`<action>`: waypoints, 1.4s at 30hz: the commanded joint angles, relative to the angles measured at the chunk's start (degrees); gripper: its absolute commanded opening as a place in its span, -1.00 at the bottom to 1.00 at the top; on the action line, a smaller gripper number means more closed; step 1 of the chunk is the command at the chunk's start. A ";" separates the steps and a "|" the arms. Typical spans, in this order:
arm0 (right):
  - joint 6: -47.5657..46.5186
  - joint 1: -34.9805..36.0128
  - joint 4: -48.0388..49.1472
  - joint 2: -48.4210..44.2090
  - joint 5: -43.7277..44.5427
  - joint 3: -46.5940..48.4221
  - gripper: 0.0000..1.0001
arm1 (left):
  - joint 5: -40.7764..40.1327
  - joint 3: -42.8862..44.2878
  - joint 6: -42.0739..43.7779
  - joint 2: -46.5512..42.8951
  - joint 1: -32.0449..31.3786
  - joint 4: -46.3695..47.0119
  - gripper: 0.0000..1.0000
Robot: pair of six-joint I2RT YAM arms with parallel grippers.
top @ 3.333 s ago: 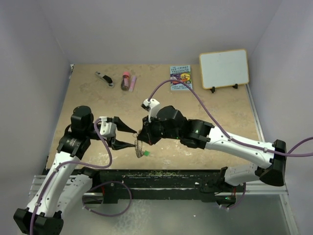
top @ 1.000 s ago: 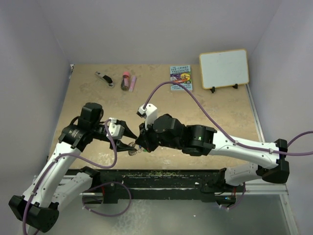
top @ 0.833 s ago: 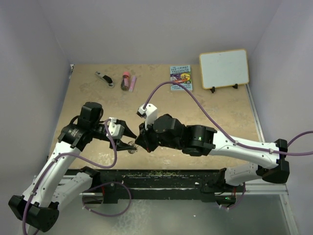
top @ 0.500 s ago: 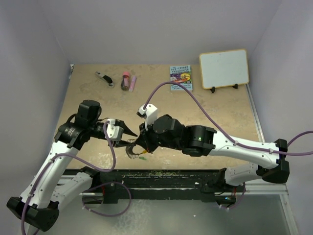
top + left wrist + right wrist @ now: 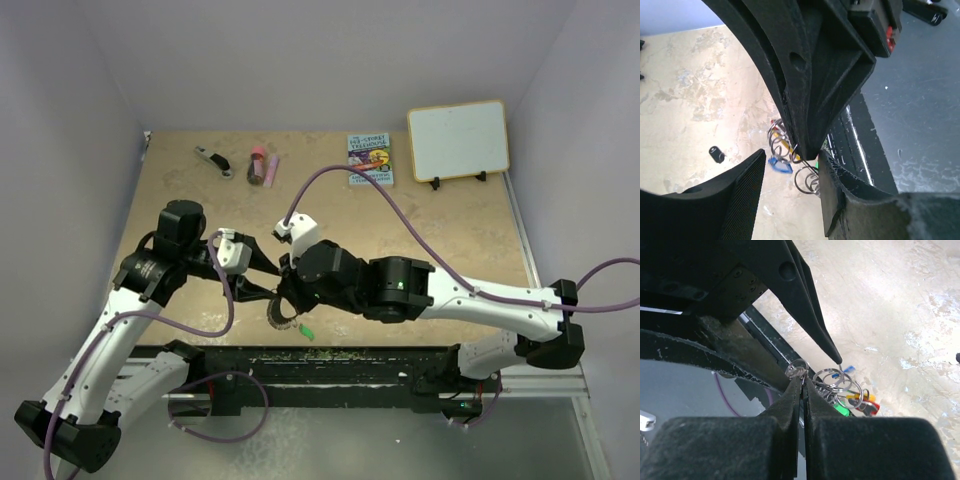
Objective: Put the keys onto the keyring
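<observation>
My right gripper (image 5: 283,300) is shut on a small wire ring of the keyring (image 5: 284,318) and holds the bunch above the table's near edge. In the right wrist view my right gripper (image 5: 802,377) pinches that ring (image 5: 799,370). Below it hang more rings and the keys: green (image 5: 841,410), red (image 5: 869,407), yellow (image 5: 863,397) and blue (image 5: 849,369). The green key (image 5: 307,331) dangles lowest. My left gripper (image 5: 268,282) is open, its jaws on either side of the right fingertips (image 5: 807,145). The rings (image 5: 807,180) and blue key (image 5: 780,165) show between them.
At the far edge lie a black-and-silver tool (image 5: 213,160), a pink and dark object (image 5: 262,166), a book (image 5: 369,158) and a small whiteboard (image 5: 458,139) on a stand. A black rail (image 5: 340,365) runs along the near table edge. A small black item (image 5: 716,154) lies on the table.
My right gripper has moved up a little with the ring bunch, which now hangs with the green key below. My left gripper stays open beside it, slightly higher.
</observation>
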 commanded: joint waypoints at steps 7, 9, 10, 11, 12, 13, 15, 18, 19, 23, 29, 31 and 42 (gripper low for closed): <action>2.04 1.04 -1.04 1.88 4.23 5.62 -1.00 | 3.54 -1.01 -6.51 -0.93 -0.55 4.63 -0.01; 2.02 1.37 -1.21 2.18 4.24 6.30 -1.00 | 3.33 -0.94 -6.11 -1.06 -0.56 4.36 -0.02; 2.01 1.40 -1.40 2.33 4.44 6.59 -1.00 | 3.36 -0.93 -6.01 -1.06 -0.59 4.05 -0.04; 2.06 1.48 -1.81 2.42 4.68 6.85 -1.00 | 3.44 -0.92 -5.75 -1.04 -0.56 3.73 -0.04; 2.12 1.55 -2.02 2.47 5.01 6.93 -1.00 | 3.49 -1.00 -5.56 -1.00 -0.59 3.31 -0.05; 2.30 1.59 -2.26 2.35 5.39 6.96 -1.00 | 3.54 -0.94 -5.46 -1.00 -0.64 2.88 -0.05; 2.77 1.60 -2.37 2.16 6.09 6.94 -1.00 | 4.18 -0.83 -5.51 -1.00 -0.68 2.23 -0.02; 3.22 1.68 -2.09 2.03 6.38 6.94 -1.00 | 4.55 -0.50 -6.04 -1.05 -0.76 1.87 0.01; 3.35 1.73 -1.92 2.10 6.46 6.94 -1.00 | 4.44 -0.65 -6.14 -1.04 -0.79 1.87 0.04; 3.96 1.86 -2.60 2.90 7.13 8.51 -1.00 | 3.60 -1.45 -8.29 -1.09 -0.97 3.23 0.10; 4.91 2.17 -5.12 4.54 8.48 11.40 -1.00 | 1.26 -2.33 -14.19 -1.86 -1.13 8.82 0.11; 5.59 2.21 -5.99 4.96 9.17 12.04 -1.00 | 1.24 -2.10 -15.04 -1.90 -1.12 9.79 0.11; 6.14 2.65 -5.72 3.65 9.43 10.86 -1.00 | 0.60 0.48 -7.06 -1.22 -1.20 3.63 -0.01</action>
